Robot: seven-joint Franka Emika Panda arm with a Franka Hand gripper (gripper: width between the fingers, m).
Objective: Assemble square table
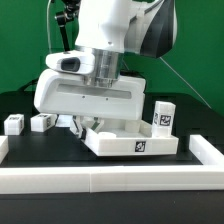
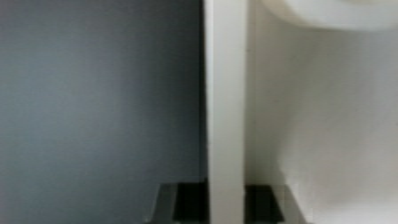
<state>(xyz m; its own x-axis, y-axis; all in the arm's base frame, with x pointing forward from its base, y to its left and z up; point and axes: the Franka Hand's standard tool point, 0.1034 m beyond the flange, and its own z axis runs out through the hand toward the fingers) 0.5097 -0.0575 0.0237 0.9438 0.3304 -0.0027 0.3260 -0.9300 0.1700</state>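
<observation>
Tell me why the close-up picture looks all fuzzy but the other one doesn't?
In the wrist view the white rim of the square table sits very close to the camera, so it goes soft and blurry; in the exterior view the light is even, and the black-and-white tags look fairly sharp.

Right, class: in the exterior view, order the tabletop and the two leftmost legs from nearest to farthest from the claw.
1. Tabletop, centre, its rim in the claw.
2. Inner leg, on the exterior view's left.
3. Outer leg, at the far left edge.
</observation>
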